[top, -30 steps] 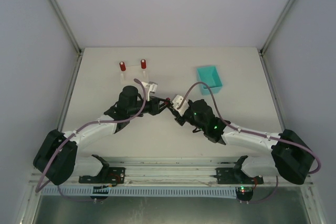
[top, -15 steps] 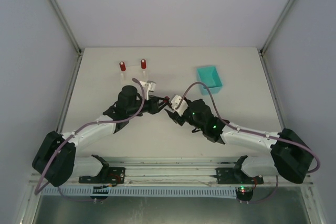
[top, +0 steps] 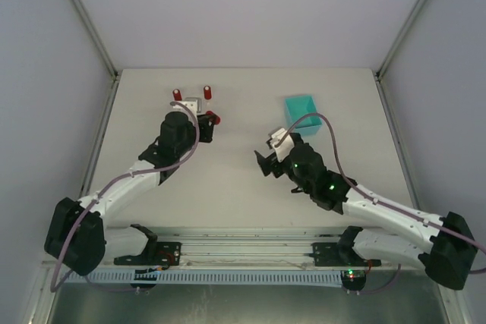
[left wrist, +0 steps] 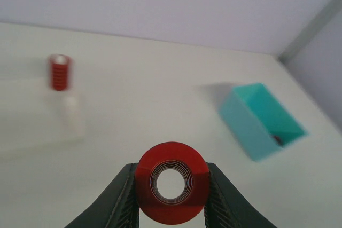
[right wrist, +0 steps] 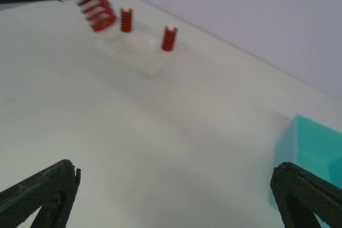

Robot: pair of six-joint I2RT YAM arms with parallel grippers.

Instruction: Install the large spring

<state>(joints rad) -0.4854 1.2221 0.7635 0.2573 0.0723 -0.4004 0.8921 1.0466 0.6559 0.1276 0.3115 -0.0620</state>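
Observation:
The large red spring (left wrist: pixel 172 155) is seen end-on, pinched between the two fingers of my left gripper (left wrist: pixel 171 177), which is shut on it. From above, that gripper (top: pixel 206 121) holds the spring (top: pixel 216 119) just in front of a translucent base block (top: pixel 191 104). The block carries two small red springs (top: pixel 177 95) (top: pixel 206 92). My right gripper (top: pixel 266 163) stands wide open and empty over bare table at mid-right. In its wrist view the held spring (right wrist: pixel 99 10) hangs left of the block (right wrist: pixel 136 52).
A teal bin (top: pixel 304 109) sits at the back right, also visible as a teal bin (right wrist: pixel 315 153) in the right wrist view. Grey walls enclose the table on three sides. Both arms' cables loop above their wrists.
The right gripper opened and drew back to the right, leaving the large spring in the left gripper. The left arm carried the spring back and left, toward the block.

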